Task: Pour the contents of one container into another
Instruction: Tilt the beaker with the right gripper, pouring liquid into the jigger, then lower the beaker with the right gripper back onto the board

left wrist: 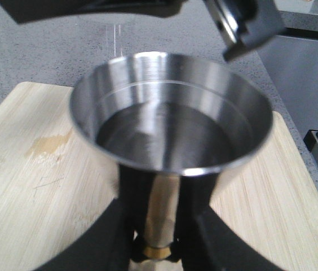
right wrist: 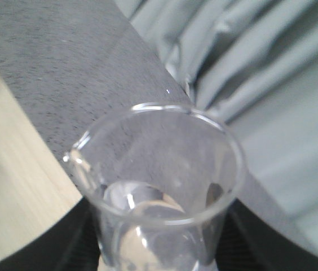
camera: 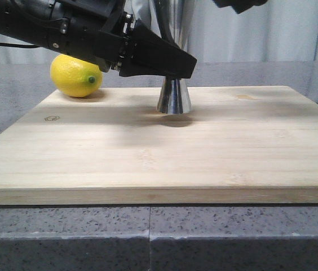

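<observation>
We are steadying the steel jigger (camera: 175,97) with our left gripper (camera: 173,62), whose dark fingers (left wrist: 105,240) are clamped around its narrow waist by the gold band. The jigger is standing upright on the wooden cutting board (camera: 148,164), toward the back, with a lemon (camera: 75,75) lying well apart to its left. In the left wrist view its upper cup (left wrist: 171,113) is facing us open, and a clear liquid seems to be sitting in it already, though the shine of the steel is making the level hard to judge.

Our right gripper (right wrist: 159,248) is grasping the glass beaker (right wrist: 159,186); the fingers (right wrist: 63,240) are showing only as dark shapes on either side of its lower body. From the right wrist view the beaker is hanging beyond the board's edge, over the grey surface (right wrist: 63,73), with the curtain (right wrist: 260,84) behind. Whether any liquid is left in it, we cannot tell.

We judge that we are somewhere in the pouring step itself, either about to tip or just finishing. If pouring is still to come, the next move is calling for bringing the beaker's lip over the jigger's rim and tilting slowly, while the left grip is keeping the jigger from tipping.
</observation>
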Action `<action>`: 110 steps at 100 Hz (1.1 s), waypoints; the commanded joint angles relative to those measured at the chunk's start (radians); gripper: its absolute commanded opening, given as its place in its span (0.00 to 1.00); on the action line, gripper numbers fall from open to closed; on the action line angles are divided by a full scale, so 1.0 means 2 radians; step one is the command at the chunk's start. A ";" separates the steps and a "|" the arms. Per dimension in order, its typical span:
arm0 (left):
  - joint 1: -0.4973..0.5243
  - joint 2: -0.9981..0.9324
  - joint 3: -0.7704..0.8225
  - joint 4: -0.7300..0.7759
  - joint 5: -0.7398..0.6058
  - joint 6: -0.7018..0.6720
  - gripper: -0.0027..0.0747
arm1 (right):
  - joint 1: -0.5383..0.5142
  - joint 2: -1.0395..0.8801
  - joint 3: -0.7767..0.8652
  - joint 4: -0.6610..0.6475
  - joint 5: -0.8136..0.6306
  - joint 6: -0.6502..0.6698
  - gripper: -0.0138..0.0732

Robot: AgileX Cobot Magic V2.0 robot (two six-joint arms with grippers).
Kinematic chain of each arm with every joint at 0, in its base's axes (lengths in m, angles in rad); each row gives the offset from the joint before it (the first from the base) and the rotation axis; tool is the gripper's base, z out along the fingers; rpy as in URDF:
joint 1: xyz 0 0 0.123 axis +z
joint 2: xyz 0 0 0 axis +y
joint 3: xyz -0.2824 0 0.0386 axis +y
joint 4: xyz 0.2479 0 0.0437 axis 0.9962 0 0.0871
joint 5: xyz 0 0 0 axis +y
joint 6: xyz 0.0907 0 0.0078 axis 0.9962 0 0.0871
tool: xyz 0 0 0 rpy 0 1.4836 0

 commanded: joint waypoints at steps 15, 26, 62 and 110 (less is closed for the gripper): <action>-0.006 -0.026 -0.014 -0.038 0.029 -0.002 0.17 | -0.046 -0.018 0.020 0.138 -0.064 0.002 0.44; -0.006 -0.026 -0.014 -0.038 0.029 -0.002 0.17 | -0.061 -0.018 0.055 0.192 -0.107 0.002 0.44; -0.006 -0.026 -0.014 -0.038 0.029 -0.002 0.17 | -0.069 -0.018 0.154 0.289 -0.227 0.002 0.44; -0.006 -0.026 -0.014 -0.038 0.029 -0.002 0.17 | -0.069 0.039 0.213 0.323 -0.370 0.015 0.44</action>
